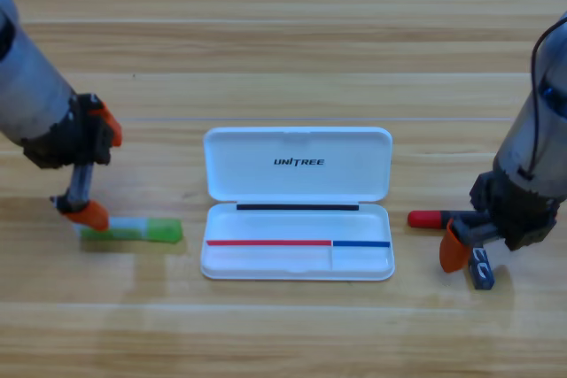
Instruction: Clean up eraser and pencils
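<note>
The green-and-whitish pencil (133, 230) lies flat to the left of the white case. My left gripper (96, 171) stands open over its left end, and the lower orange jaw hovers above the pencil's whitish tip. The black pencil with the red cap (431, 218) lies right of the case, its black body running under my right gripper (461, 250). Only one orange jaw of that gripper shows, just below the pencil. The small black eraser (481, 268) sits on the table beside that jaw, at its lower right.
The white case (297, 143) lies open in the middle of the table, lid folded back, with bare compartments. The right arm's grey body rises toward the right edge and the left arm's toward the upper left corner.
</note>
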